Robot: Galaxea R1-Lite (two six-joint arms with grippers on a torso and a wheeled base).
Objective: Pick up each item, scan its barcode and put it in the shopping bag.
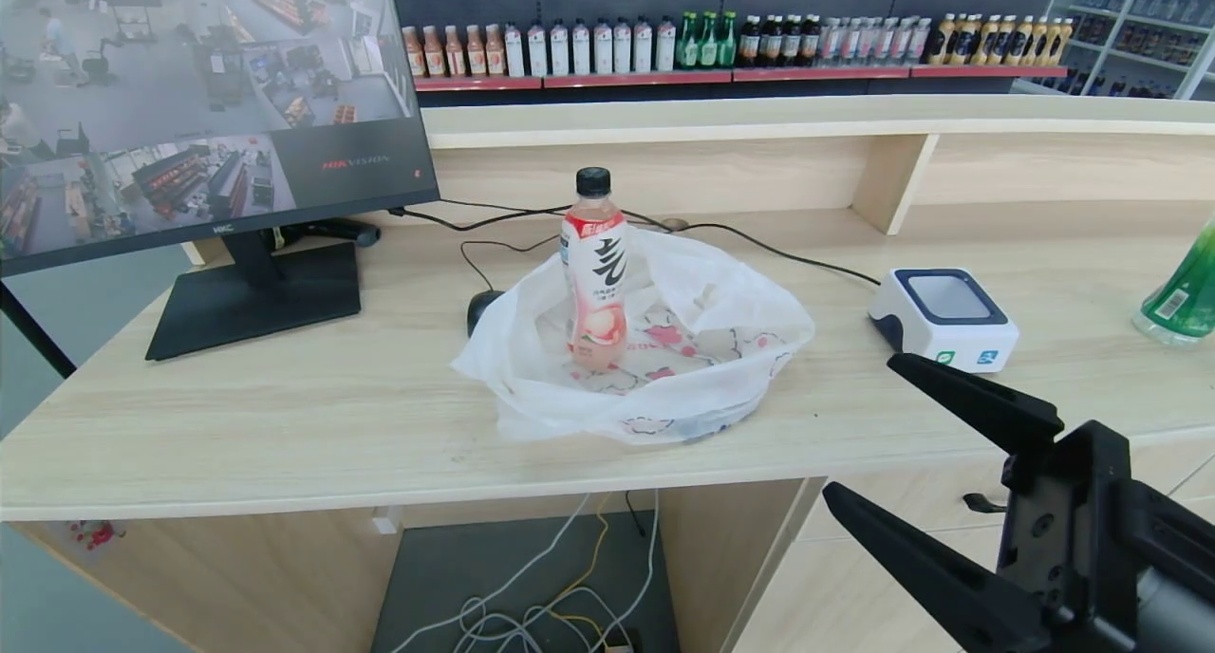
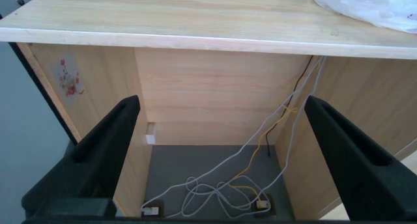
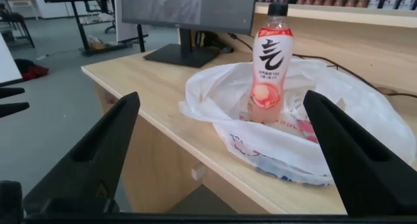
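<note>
Pink bottle [image 1: 594,273], white floral bag [image 1: 721,349]

Well off to the left of my right gripper [image 1: 859,425] and farther out, a black monitor [image 1: 190,93] stands on the wooden counter [image 1: 285,416]. A dark mouse [image 1: 481,309] sits between them, with a black cable [image 1: 759,244] behind. Far ahead runs a shelf of bottles [image 1: 617,46]. Loose wires [image 1: 494,625] lie below, left of my gripper.

Pink bottle [image 3: 270,64] stands upright in shopping bag [image 3: 339,129].
</note>
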